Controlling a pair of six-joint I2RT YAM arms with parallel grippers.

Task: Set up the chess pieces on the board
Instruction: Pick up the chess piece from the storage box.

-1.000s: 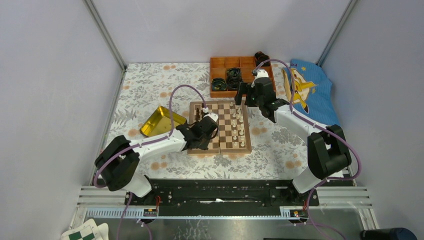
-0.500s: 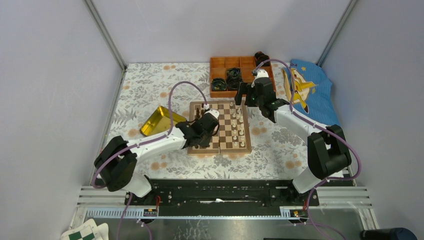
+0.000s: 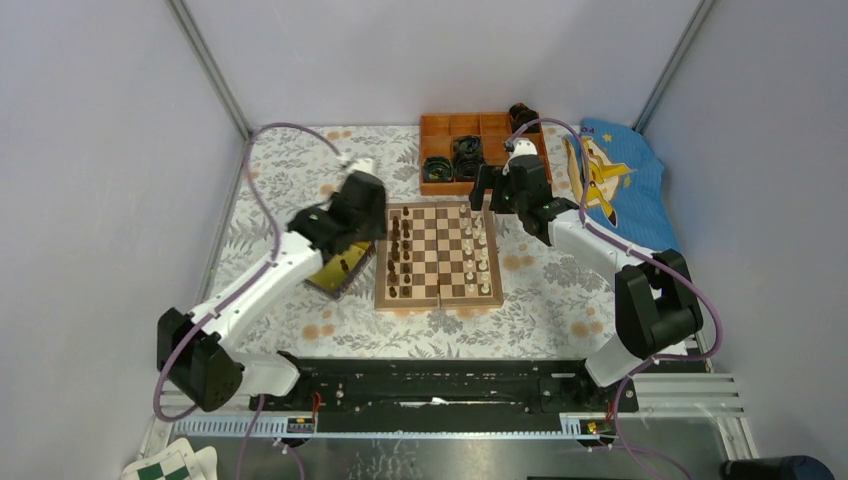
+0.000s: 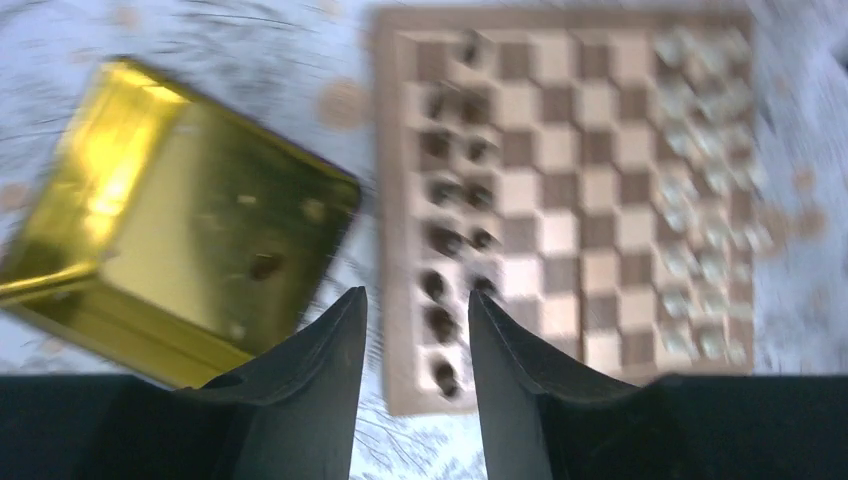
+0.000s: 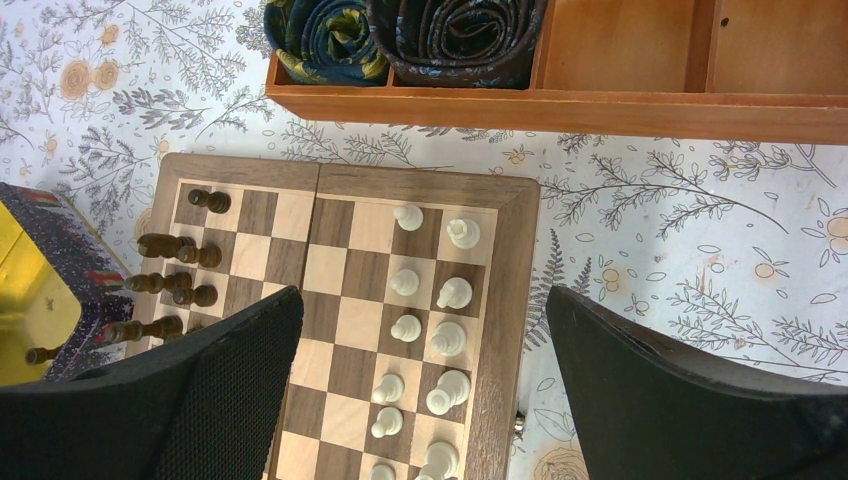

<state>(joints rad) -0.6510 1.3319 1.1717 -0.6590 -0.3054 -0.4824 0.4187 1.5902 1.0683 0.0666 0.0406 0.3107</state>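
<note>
The board (image 3: 440, 255) lies mid-table. Dark chess pieces (image 3: 400, 250) stand in its two left columns and cream pieces (image 3: 480, 245) in its two right columns. My left gripper (image 3: 358, 215) is open and empty, high up between the gold tray and the board's left edge. In the blurred left wrist view its fingers (image 4: 320, 380) frame the board's near left corner and the dark pieces (image 4: 445, 240). My right gripper (image 5: 422, 300) is wide open and empty, above the cream pieces (image 5: 440, 340) at the board's (image 5: 515, 300) far right part.
The gold tray (image 3: 335, 270) lies tilted left of the board, with a small dark piece in it (image 5: 38, 354). An orange compartmented box (image 3: 470, 140) with black coiled rolls (image 5: 400, 30) stands behind the board. A blue cloth (image 3: 610, 180) lies at the right.
My left arm has risen and swung left and back, from over the board's left half to beside the gold tray. The dark pieces now show uncovered. The right arm has not moved.
</note>
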